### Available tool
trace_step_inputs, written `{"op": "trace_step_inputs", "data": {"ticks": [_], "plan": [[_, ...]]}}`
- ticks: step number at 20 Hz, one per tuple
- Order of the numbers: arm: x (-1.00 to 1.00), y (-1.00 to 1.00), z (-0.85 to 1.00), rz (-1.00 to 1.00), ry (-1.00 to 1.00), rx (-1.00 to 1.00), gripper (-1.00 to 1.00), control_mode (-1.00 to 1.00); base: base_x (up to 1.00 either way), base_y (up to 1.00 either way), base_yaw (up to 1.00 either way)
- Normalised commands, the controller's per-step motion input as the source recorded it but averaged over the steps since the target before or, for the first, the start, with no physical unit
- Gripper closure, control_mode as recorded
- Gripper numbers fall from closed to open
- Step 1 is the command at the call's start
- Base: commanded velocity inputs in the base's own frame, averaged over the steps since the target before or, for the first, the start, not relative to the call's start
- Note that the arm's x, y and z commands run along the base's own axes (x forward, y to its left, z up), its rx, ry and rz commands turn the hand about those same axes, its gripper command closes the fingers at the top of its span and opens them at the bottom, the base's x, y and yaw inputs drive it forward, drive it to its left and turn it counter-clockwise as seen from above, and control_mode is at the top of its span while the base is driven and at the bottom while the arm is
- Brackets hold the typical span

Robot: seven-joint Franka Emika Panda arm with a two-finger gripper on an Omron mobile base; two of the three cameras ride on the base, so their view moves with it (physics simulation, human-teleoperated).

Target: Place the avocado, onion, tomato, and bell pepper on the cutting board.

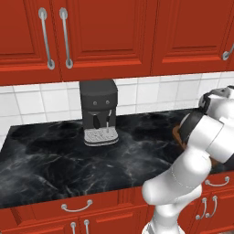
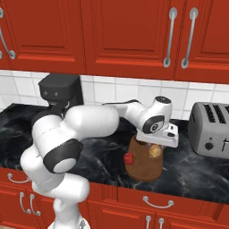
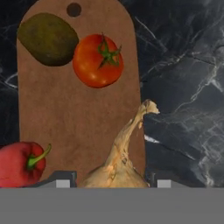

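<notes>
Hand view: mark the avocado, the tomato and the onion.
avocado (image 3: 47, 39), hand view, middle of its skin
tomato (image 3: 97, 62), hand view, red flesh beside the green stalk
onion (image 3: 119, 164), hand view, bulb below the stem

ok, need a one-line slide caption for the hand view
Onion between the fingertips over the cutting board, with avocado and tomato on it, bell pepper at its edge.
</notes>
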Motion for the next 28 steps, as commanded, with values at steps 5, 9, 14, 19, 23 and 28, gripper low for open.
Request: {"op": "trace_step_inputs", "data": {"ticks": [5,9,14,19,23,28], "plan": [[-0.11,0.0,-0.42,0.0,0.01,0.05,1.0,-1.0,0.0,0.0,0.0],[-0.11,0.0,-0.35,0.0,0.02,0.06,1.0,-1.0,0.0,0.0,0.0],[-0.12,0.02,-0.27,0.0,0.02,0.06,1.0,-1.0,0.0,0.0,0.0],[-0.07,0.19,-0.15,0.0,0.0,0.03,1.0,-1.0,0.0,0.0,0.0],[0.0,0.35,-0.01,0.0,0.0,0.01,1.0,-1.0,0.0,0.0,0.0],[0.0,0.12,-0.12,0.0,0.0,0.0,1.0,-1.0,0.0,0.0,0.0]]}}
